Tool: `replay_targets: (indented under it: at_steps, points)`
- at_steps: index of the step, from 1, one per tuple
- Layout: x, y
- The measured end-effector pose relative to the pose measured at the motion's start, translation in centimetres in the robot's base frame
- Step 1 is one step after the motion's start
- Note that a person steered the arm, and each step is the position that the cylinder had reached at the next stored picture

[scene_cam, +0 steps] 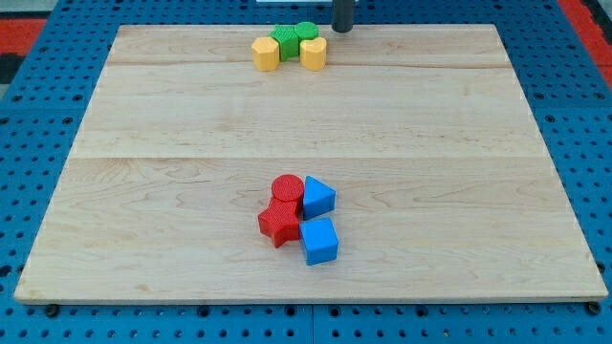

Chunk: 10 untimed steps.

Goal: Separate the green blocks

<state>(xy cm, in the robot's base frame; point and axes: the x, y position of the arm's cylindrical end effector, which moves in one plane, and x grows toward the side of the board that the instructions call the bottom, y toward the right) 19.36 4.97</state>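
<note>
Here, my tip [342,29] sits at the view's top edge of the desk [191,134], just to the view's right of the green pair. No pincer on this arm; only the dark rod, so no open or shut state to record.

Top cluster: green star [284,41] and green cylinder [306,32] touching, side by side. Yellow hexagon [266,53] tight against the star at lower left; second yellow block [313,53] tight below the cylinder.

Lower cluster, well apart, below the desk's middle: red cylinder [287,187] above a red star [280,223], touching. Blue wedge [318,197] on their right; blue cube [319,241] below it, against the star.
</note>
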Motion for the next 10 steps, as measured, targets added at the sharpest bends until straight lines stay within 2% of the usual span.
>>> replay_targets:
  at_steps: [2, 6, 10]
  points:
    - [0.1, -7.4]
    - [5.0, -6.7]
    - [5.3, -4.3]
